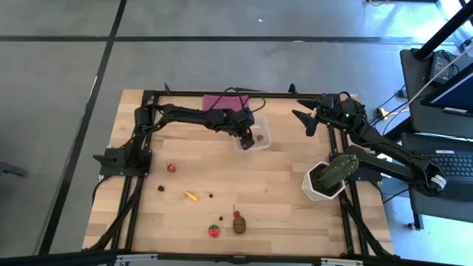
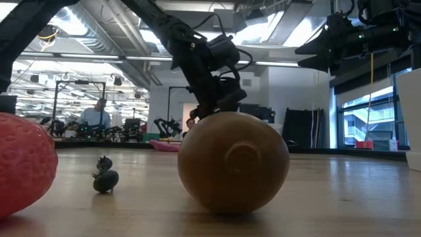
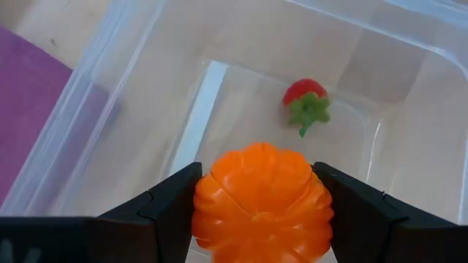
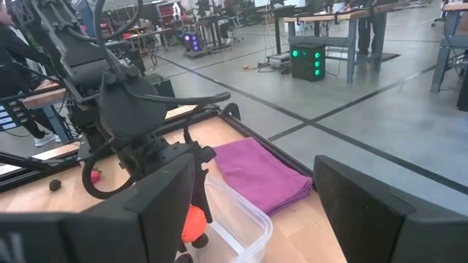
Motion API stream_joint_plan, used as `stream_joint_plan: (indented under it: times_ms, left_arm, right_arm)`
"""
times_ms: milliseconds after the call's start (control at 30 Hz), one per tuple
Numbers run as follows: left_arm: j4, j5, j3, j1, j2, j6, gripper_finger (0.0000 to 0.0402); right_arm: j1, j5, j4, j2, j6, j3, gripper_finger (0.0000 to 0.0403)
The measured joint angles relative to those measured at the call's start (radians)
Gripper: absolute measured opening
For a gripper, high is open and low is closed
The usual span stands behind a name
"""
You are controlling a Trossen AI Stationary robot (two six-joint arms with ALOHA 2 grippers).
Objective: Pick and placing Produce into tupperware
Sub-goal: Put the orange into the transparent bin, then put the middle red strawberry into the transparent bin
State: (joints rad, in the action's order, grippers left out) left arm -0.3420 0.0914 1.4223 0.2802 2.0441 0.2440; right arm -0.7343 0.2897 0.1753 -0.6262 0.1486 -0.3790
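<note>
The clear tupperware (image 1: 255, 140) sits near the table's far edge. A small red strawberry with a green top (image 3: 307, 102) lies on its floor. My left gripper (image 3: 259, 193) hovers over the tupperware, shut on a ribbed orange ball (image 3: 259, 204). My right gripper (image 4: 256, 172) is open and raised to the right of the tupperware (image 4: 238, 219), touching nothing. On the near half of the table lie a red piece (image 1: 171, 168), a yellow banana (image 1: 191, 196), dark bits (image 1: 160, 188), another strawberry (image 1: 214, 230) and a brown lump (image 1: 239, 225). My left gripper pinches the orange ball's two opposite sides (image 3: 212, 208) between its two fingers (image 3: 172, 208). The fingers come from above, pointing down into the tupperware. The ball is lifted clear above the container's floor.
A folded purple cloth (image 1: 222, 101) lies just beyond the tupperware at the far edge. A green cactus-like plant in a white pot (image 1: 329, 177) stands by the right edge under my right arm. In the low view the brown lump (image 2: 233, 161) fills the foreground.
</note>
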Motion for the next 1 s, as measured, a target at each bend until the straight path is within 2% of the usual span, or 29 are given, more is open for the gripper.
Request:
stream_joint_plan:
  times_ms: [533,1000]
  left_arm:
    - [0.001,-0.007,0.0,0.001,-0.001,0.008,0.0253]
    - [-0.002,-0.041,0.0,0.001,-0.001,-0.011,0.0284]
  right_arm:
    - [0.0,0.0,0.0,0.0,0.0,0.0,0.0283]
    - [0.0,0.0,0.0,0.0,-0.004,0.0,0.0283]
